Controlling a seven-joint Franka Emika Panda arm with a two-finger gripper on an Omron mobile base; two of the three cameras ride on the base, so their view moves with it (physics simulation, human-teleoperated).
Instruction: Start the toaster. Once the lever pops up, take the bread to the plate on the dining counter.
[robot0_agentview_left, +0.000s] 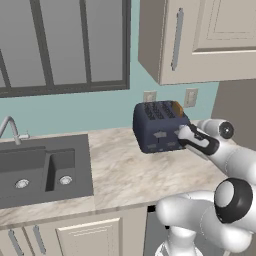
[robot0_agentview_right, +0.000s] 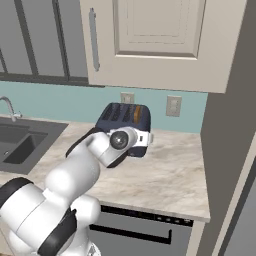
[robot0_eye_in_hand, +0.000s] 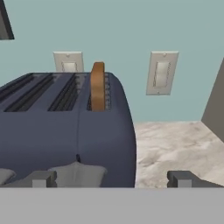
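Note:
The dark navy toaster (robot0_agentview_left: 159, 126) stands on the marble worktop against the teal wall. One tan slice of bread (robot0_agentview_left: 177, 108) sticks up from its rightmost slot, also seen edge-on in the hand view as bread (robot0_eye_in_hand: 97, 85). My gripper (robot0_agentview_left: 179, 134) is open at the toaster's front right corner, low on its face. In the hand view the gripper (robot0_eye_in_hand: 112, 178) straddles that corner of the toaster (robot0_eye_in_hand: 65, 127), with a light-grey control (robot0_eye_in_hand: 78, 173) just right of the left fingertip (robot0_eye_in_hand: 43, 178). Nothing is held. The plate and the dining counter are out of view.
A dark sink (robot0_agentview_left: 40, 170) with a faucet (robot0_agentview_left: 10, 128) lies left of the toaster. Two wall outlets (robot0_eye_in_hand: 161, 72) sit behind it. An upper cabinet (robot0_agentview_left: 200, 40) hangs overhead and a tall dark panel (robot0_agentview_right: 230, 125) closes the worktop (robot0_agentview_right: 170, 170) on the right.

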